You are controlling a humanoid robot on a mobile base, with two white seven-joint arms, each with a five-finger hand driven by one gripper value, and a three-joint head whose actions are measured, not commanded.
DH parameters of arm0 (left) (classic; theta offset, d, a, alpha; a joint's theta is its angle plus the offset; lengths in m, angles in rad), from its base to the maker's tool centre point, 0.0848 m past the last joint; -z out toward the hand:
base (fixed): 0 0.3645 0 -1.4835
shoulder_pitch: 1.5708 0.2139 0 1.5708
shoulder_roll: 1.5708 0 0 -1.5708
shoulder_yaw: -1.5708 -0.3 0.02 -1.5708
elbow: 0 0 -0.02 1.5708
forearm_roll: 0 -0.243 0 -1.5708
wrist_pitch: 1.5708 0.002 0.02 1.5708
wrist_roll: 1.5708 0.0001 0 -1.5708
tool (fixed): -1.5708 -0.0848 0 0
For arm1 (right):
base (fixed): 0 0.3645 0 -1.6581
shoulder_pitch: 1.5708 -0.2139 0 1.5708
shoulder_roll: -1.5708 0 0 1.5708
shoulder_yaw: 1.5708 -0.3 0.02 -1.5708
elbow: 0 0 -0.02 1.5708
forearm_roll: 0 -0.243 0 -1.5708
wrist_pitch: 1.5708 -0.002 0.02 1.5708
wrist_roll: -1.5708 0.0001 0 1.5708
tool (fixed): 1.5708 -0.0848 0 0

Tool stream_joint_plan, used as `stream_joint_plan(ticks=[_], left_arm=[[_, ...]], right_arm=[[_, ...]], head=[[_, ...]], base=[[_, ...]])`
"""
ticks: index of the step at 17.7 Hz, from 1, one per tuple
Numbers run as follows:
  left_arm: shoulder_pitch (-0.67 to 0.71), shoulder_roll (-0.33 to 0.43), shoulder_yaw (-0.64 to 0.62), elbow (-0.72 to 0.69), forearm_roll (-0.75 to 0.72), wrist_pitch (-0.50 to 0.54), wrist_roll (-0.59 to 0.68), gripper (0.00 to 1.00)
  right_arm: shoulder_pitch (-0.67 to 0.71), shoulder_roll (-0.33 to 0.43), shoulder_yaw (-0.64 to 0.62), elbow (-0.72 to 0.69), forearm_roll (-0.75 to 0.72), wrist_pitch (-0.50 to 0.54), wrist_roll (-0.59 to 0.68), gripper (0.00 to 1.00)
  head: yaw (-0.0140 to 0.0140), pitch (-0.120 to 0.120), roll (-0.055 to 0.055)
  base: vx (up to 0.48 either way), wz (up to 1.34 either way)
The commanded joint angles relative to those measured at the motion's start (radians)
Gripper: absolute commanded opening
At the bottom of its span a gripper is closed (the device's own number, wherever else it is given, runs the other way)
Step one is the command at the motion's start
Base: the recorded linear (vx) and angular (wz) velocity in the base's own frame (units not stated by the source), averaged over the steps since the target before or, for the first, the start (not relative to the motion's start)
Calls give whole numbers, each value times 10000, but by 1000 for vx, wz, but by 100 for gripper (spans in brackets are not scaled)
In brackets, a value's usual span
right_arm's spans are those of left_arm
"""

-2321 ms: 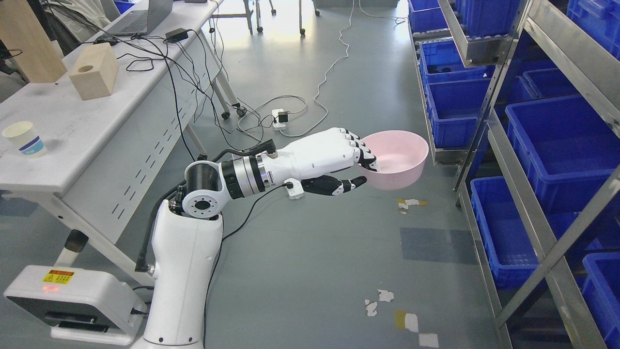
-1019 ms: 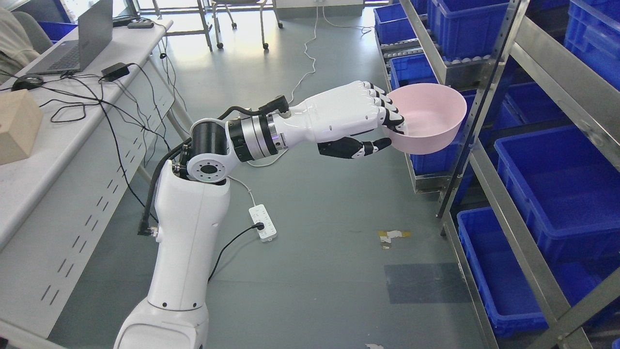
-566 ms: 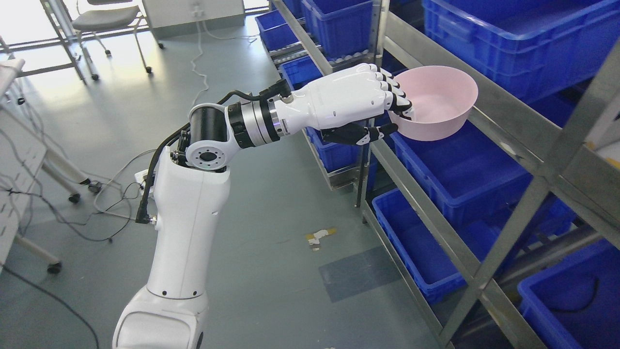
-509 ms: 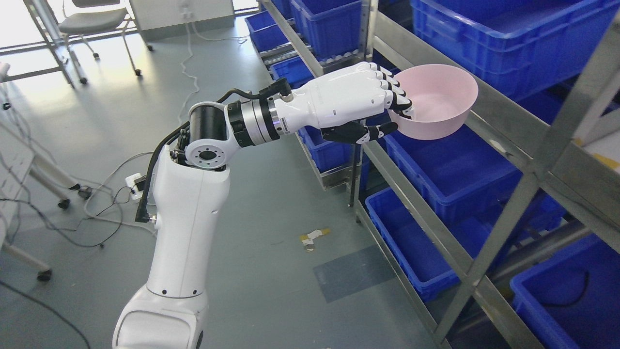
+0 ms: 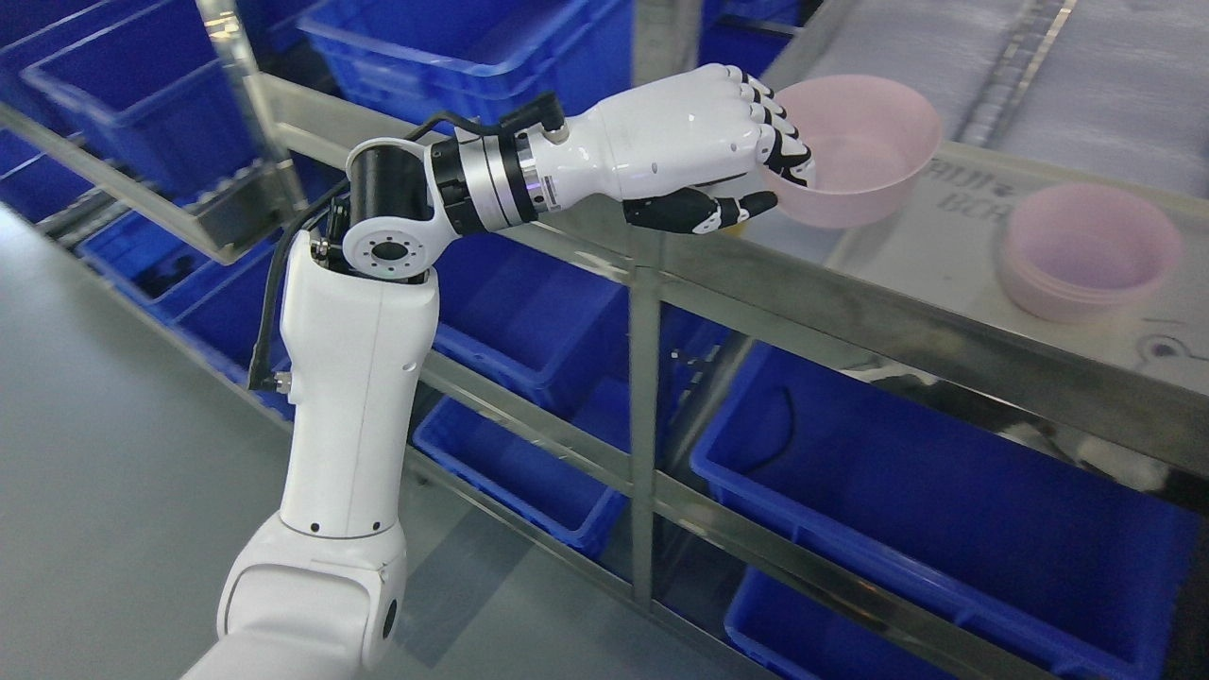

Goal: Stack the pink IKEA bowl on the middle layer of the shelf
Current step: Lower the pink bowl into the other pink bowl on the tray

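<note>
Blue bins fill the rack's lower levels, below the metal shelf. The left hand grips a pink bowl by its near rim — fingers curled over the edge, thumb beneath — held above that shelf, left of a stack of pink bowls resting on it.

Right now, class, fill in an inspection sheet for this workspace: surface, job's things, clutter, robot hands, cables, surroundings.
Surface: metal shelf, pale top with faint print.
Job's things: pink bowl held above the shelf's left part; stack of pink bowls resting on it to the right, apart from the held one.
Clutter: nothing seen.
Robot hands: left robot hand grips the bowl's near rim, fingers inside, thumb beneath; right not in view.
Cables: black cable along the arm; another lies in a lower bin.
Surroundings: blue bins on lower racks, grey floor.
</note>
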Motion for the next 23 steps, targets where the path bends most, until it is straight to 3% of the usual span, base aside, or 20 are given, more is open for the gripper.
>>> stream_joint_plan(ticks=[1, 5, 11, 17, 23], left_arm=[[-1226, 175, 417, 1170, -196, -1, -163, 3], [-2103, 873, 326, 2414, -1606, -1, -255, 4], [-832, 1028, -288, 2432, -2084, -1, -561, 4], [-891, 175, -611, 3381, -2313, -1, 280, 4], [-1137, 175, -657, 3995, -3325, -1, 358, 5]], right_arm=[[28, -174, 0, -175, 0, -6, -1, 100], [28, -174, 0, -175, 0, -6, -1, 100], [28, -174, 0, -175, 0, -6, -1, 100], [43, -174, 0, -175, 0, -6, -1, 100], [43, -174, 0, -175, 0, -6, -1, 100]], head=[[0, 0, 0], [0, 0, 0], [0, -1, 0], [0, -3, 0], [0, -3, 0]], base=[[29, -1277], [31, -1164], [29, -624], [3, 2], [-2, 1]])
